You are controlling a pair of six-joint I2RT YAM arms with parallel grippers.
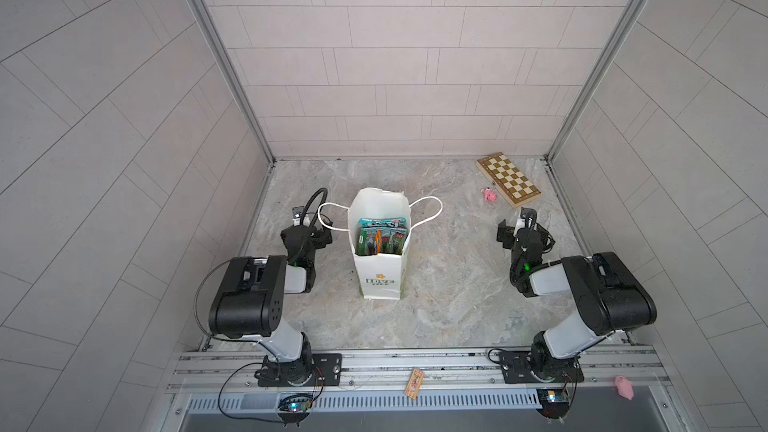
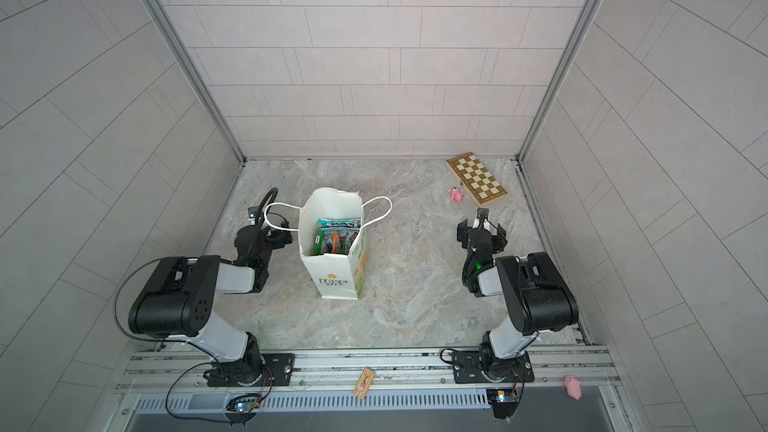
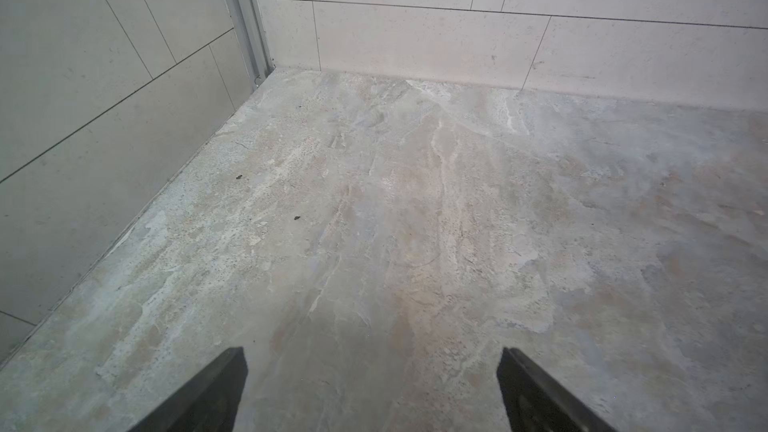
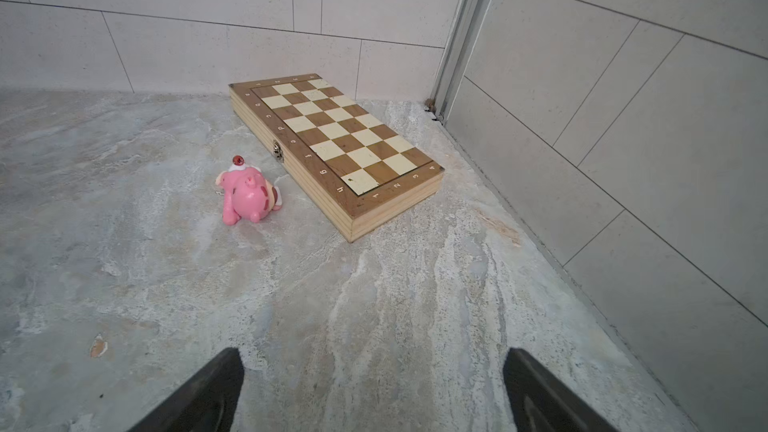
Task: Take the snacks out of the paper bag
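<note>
Table [image 1: 436,284]: bag [image 1: 378,280] upright left of centre, snacks [image 1: 381,234] inside. Back right corner — board [image 1: 508,179], pig [image 1: 489,195] just beside it, bag-side. Front rail [image 1: 457,363], far right — second pig [image 1: 624,386].

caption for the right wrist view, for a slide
Open right gripper over the table, facing a pink pig lying beside a closed chessboard in the corner.

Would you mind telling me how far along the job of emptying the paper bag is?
Nothing looks done: the snacks stand inside the paper bag, none outside it. Nothing is in hand: the left gripper and right gripper are open and empty, either side of the bag. Every packet is left to remove.
</note>
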